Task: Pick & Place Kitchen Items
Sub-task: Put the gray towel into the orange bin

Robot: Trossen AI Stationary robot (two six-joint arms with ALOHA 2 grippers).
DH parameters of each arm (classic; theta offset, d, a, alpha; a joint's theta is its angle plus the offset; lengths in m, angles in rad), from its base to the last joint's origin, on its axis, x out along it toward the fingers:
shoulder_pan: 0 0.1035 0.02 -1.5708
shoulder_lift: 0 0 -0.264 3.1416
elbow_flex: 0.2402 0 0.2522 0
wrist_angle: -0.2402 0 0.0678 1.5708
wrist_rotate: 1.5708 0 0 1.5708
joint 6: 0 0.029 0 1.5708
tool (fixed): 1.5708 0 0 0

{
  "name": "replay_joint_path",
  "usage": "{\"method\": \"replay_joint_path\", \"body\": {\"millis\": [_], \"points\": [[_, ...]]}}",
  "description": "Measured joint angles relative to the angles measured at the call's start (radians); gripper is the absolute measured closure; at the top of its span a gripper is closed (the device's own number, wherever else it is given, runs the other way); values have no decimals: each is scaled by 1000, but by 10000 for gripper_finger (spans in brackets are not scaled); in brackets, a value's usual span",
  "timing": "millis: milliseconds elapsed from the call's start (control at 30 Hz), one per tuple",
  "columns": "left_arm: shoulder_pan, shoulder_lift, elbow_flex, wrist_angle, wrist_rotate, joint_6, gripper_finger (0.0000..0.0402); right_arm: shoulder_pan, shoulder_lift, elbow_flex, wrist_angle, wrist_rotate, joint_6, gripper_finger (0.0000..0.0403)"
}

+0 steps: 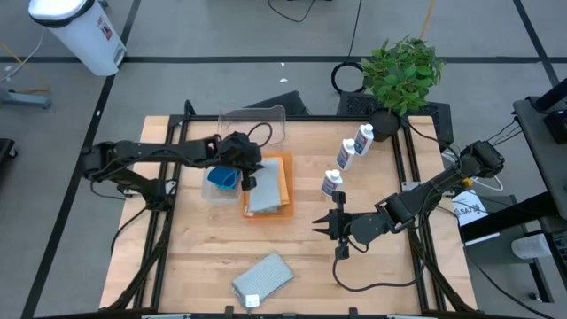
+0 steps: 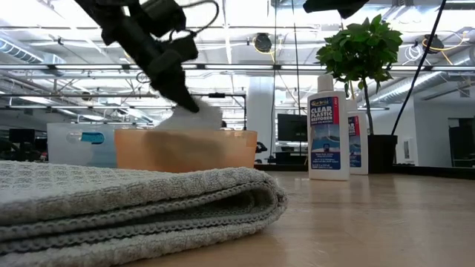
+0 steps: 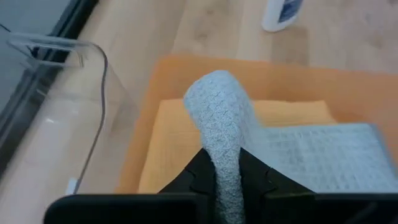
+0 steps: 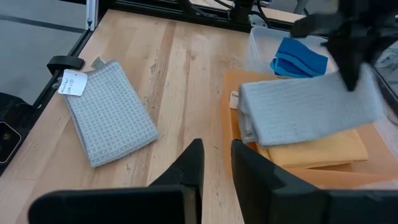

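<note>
My left gripper (image 1: 248,177) is shut on a grey cloth (image 1: 266,195) over an orange bin with a yellow-orange folded cloth in it at mid-table. Beside the bin, a folded blue cloth sits in the clear tub (image 1: 257,120). Three white blue-labelled bottles (image 1: 345,158) stand upright at the far right. A second grey folded cloth (image 1: 263,277) lies flat near the front edge. My right gripper (image 1: 326,226) hovers right of centre with only a narrow gap between its fingers (image 4: 214,165) and nothing in it. My left gripper pinches a bunched-up fold (image 3: 222,146) at the grey cloth's far end between its two fingers. The fingers slant down from the table's left. The fold sticks out past the fingertips as a rounded hump (image 3: 217,102). The rest of the cloth (image 3: 323,155) slopes down over the orange bin.
A green potted plant (image 1: 403,71) stands at the far right corner behind the bottles. The tub's clear wall (image 3: 93,81) rises just left of the orange bin. Bare wood (image 1: 204,248) shows between the bin and the front grey cloth.
</note>
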Motion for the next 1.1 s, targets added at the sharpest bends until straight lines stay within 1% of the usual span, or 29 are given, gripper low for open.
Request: {"method": "replay_joint_path", "body": {"millis": [167,300,367,400,467,567,633,700,800,900,1033,1100], "points": [[-1,59,1,13,-27,1,370,0,0,0,2,0,0,353],[-1,101,1,10,-29,-18,372,0,0,0,6,0,-1,353],[-1,115,1,11,-42,-39,367,0,0,0,8,0,-7,353],[-2,122,1,5,-64,-57,361,0,0,0,7,0,-8,353],[-4,130,1,3,-130,-82,340,0,0,0,8,0,-8,353],[-5,132,1,-17,-231,-102,297,0,0,0,8,0,-8,353],[-5,132,1,-25,-278,-105,264,0,0,0,7,0,-8,353],[-5,119,1,-42,-302,-105,231,0,0,0,7,0,-8,353],[-5,91,14,-68,-307,-106,188,0,0,0,7,0,-8,353],[-12,52,33,-106,-307,-106,156,-1,0,0,8,0,-8,353],[-33,-3,46,-121,-305,-144,132,-1,0,0,11,0,-8,353],[-43,-16,46,-124,-277,-160,128,-1,0,0,14,0,-8,353]]}}
